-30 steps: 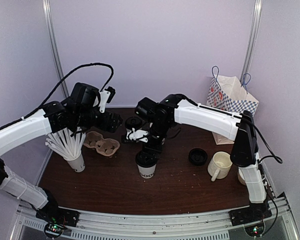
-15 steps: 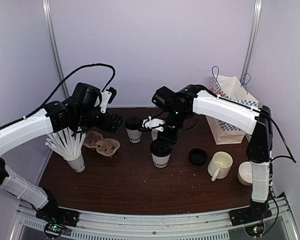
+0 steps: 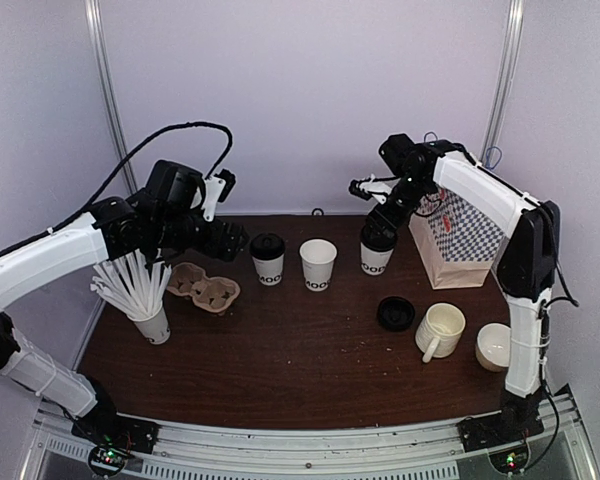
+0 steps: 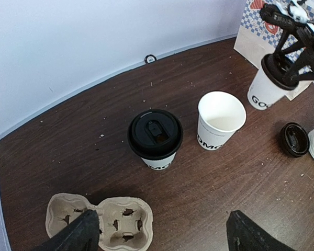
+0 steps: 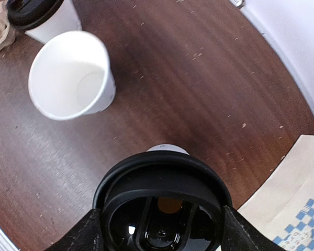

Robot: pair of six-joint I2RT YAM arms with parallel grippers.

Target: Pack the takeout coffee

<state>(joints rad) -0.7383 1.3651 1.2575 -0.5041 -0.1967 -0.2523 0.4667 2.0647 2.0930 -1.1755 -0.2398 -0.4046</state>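
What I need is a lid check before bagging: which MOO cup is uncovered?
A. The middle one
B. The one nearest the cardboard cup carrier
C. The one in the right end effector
A: the middle MOO cup shows an open white interior, while the left MOO cup and the third MOO cup, gripped by the right end effector, wear black lids.

A robotics lab test cell is indicated: a dark wooden table (image 3: 310, 370) is enclosed by plain white panels (image 3: 310, 100) and aluminium posts (image 3: 108, 90), and a left arm (image 3: 50, 260) and a right arm (image 3: 480, 190) are bolted to a metal rail (image 3: 300, 442).
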